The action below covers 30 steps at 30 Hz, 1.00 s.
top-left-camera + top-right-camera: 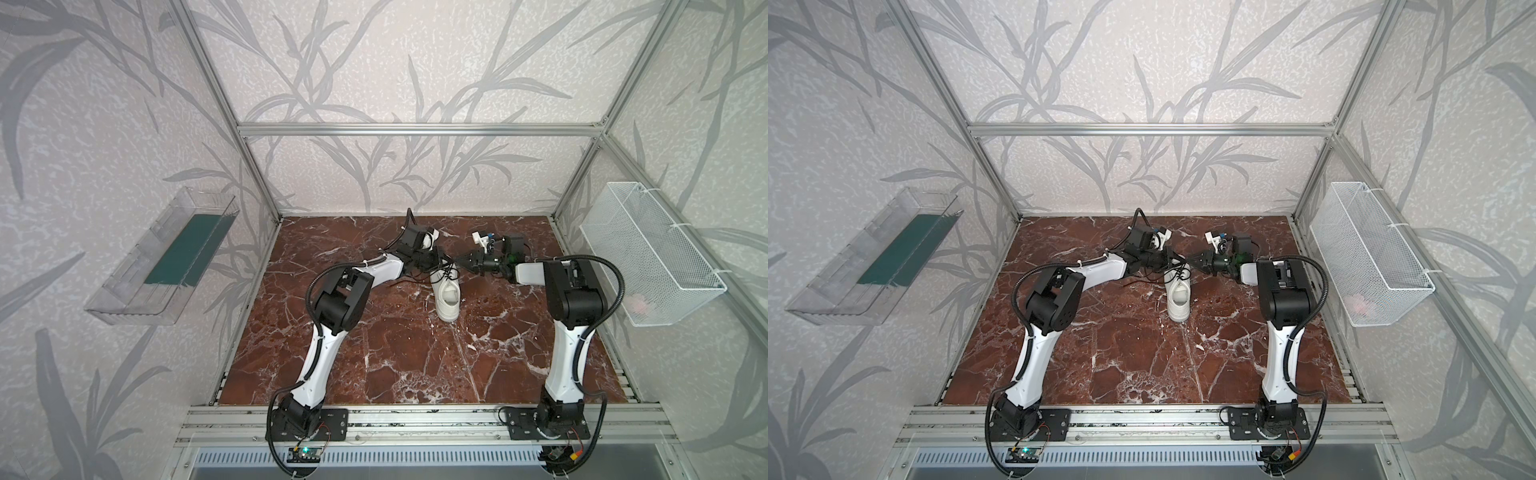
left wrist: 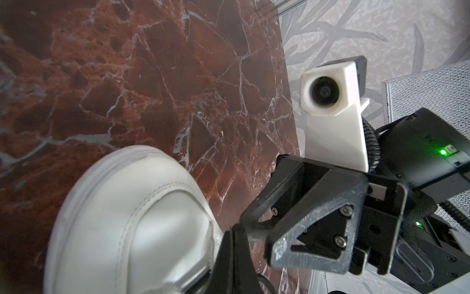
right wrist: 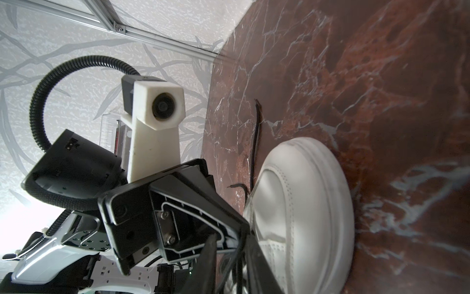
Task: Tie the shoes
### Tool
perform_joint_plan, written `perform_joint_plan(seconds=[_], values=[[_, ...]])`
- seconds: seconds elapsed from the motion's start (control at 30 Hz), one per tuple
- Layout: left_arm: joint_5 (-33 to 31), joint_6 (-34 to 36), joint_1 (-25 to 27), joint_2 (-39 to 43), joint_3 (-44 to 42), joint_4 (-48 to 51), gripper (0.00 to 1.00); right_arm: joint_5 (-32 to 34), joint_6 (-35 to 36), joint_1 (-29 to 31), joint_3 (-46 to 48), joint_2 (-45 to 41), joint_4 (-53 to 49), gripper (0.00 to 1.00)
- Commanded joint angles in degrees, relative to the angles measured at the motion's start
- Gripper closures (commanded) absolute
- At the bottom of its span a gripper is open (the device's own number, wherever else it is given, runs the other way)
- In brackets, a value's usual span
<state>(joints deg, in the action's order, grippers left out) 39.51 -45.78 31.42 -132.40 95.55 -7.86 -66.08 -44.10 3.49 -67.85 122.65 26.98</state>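
White low-top sneaker with a thick sole [image 1: 448,299] sits mid-table on the red-brown marble table [image 1: 374,353], heel near, toe far. In both top views the toe is hidden under the two end effectors. Left end effector [image 1: 443,261] is pressed together at the thin black laces [image 1: 446,272], can't tell if it's actually pinching. Right end effector [image 3: 230,244] is slightly spread, lace strands between its fingers. Loose lace end [image 3: 255,147] lies on the table left of the sneaker.
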Motion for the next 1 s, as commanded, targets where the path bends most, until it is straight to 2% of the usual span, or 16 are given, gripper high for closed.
perform_joint_plan(seconds=[0.0,0.07,0.2,0.4,0.7,0.9,0.97], values=[[0.39,-1.4,-0.23,2.24,0.08,-2.15,1.0,-0.95,-1.05,0.21,0.36,1.33,2.39,0.77],[0.46,-1.42,-0.26,2.42,-0.09,-1.99,1.0,-1.55,-3.36,0.29,0.56,1.86,5.39,0.78],[0.11,-1.45,-0.22,2.76,-0.87,-2.33,1.0,-1.42,-3.46,0.43,0.4,2.29,5.53,0.81],[-0.05,-1.48,-0.24,2.67,-1.41,-3.04,1.0,-1.77,-3.37,0.47,0.6,2.52,6.01,1.0],[0.35,-0.49,-0.45,3.83,-1.9,-4.19,0.96,-0.94,-1.14,0.48,1.36,0.67,3.8,1.0],[-0.08,0.9,-1.0,3.81,-1.68,-4.07,0.88,-1.06,1.45,0.38,0.87,-0.35,-0.17,1.0],[0.01,1.62,-1.27,3.98,-1.61,-3.39,0.82,-1.4,2.55,0.4,0.71,-0.65,-1.44,1.0]])
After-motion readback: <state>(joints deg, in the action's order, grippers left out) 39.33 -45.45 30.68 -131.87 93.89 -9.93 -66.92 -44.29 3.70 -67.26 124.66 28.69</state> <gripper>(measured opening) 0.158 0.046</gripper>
